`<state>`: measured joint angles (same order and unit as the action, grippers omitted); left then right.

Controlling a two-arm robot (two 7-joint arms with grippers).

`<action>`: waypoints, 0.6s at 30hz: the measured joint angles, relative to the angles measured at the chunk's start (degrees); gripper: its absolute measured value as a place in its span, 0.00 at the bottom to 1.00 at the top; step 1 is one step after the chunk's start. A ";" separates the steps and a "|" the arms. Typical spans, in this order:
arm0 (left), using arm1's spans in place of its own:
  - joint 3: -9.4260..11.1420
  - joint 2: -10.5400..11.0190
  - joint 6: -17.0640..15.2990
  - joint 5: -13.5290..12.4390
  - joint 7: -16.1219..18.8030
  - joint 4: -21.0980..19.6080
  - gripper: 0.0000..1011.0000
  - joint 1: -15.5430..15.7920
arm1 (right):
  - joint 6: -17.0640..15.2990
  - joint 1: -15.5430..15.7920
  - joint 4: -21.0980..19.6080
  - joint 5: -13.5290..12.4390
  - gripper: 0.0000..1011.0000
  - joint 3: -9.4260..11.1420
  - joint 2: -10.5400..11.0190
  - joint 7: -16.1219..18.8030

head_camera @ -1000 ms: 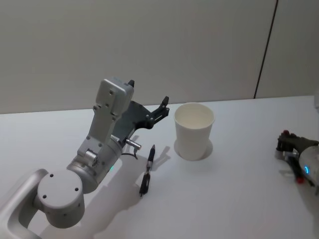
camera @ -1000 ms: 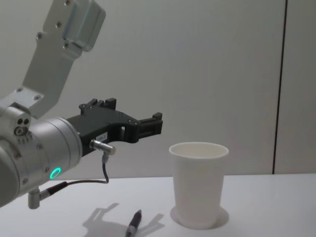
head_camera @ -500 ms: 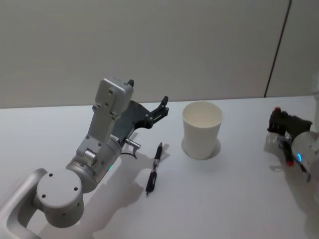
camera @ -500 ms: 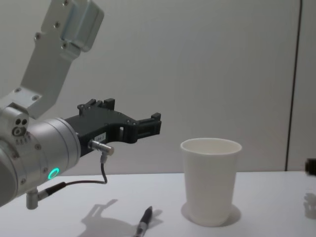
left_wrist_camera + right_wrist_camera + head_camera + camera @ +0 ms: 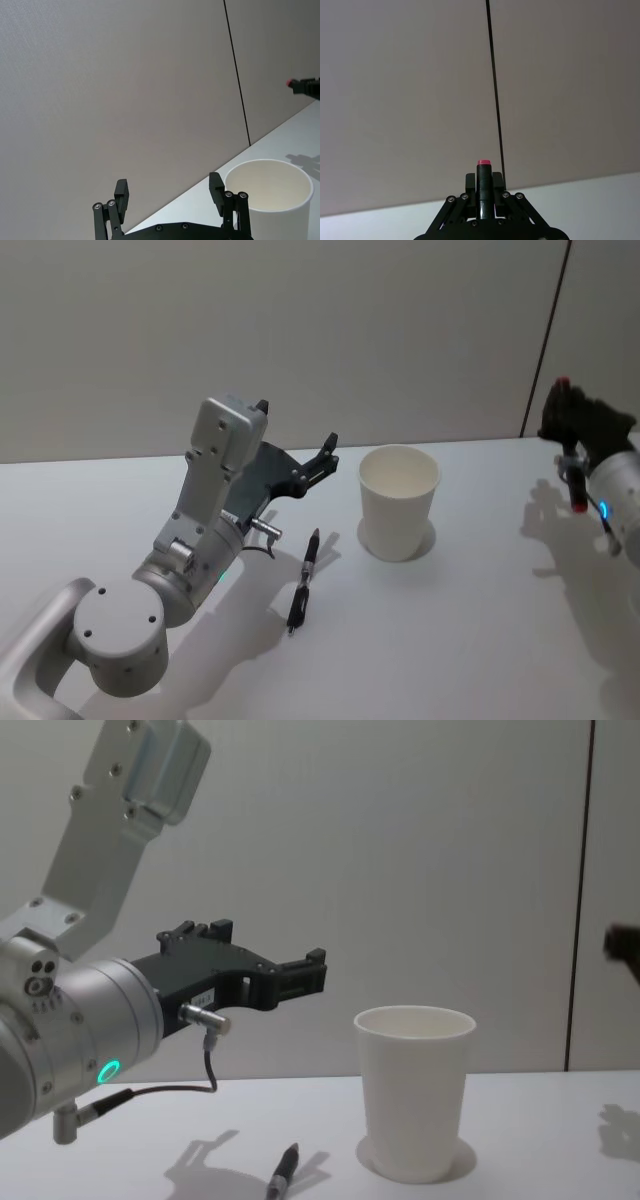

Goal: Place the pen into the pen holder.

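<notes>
The right gripper (image 5: 572,422) is clenched on a dark pen with a pink cap (image 5: 482,186). The right wrist view shows its two fingers pressed against the barrel from either side, with the pink end standing out past the fingertips. It hangs high above the white table (image 5: 450,650) at the far right, well apart from the pen holder (image 5: 398,508). That height probably serves to let the pen clear the rolled rim before it is brought over the opening. The holder is a plain white paper cup, tapered toward its base. It stands upright near the middle of the table and looks empty inside, and its wide mouth should make an easy target, though so light a cup could tip if the pen knocks its wall. Just beside it, on the robot's left, a second black pen (image 5: 303,580) lies flat on the table, its far end pointing roughly toward the cup but not touching it. Above and behind that pen the left gripper (image 5: 169,186) hovers with its fingers spread wide and nothing between them, aimed toward the cup, seemingly waiting out of the way.
</notes>
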<state>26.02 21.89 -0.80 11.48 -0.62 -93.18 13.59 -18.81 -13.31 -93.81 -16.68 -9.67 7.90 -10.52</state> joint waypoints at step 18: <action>0.00 0.00 0.00 0.00 0.00 0.00 0.99 0.00 | 8.96 -1.31 -1.12 2.85 0.18 -1.02 -2.15 1.24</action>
<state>26.02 21.90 -0.80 11.48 -0.62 -93.17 13.59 -9.85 -14.62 -94.93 -13.83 -10.69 5.75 -9.29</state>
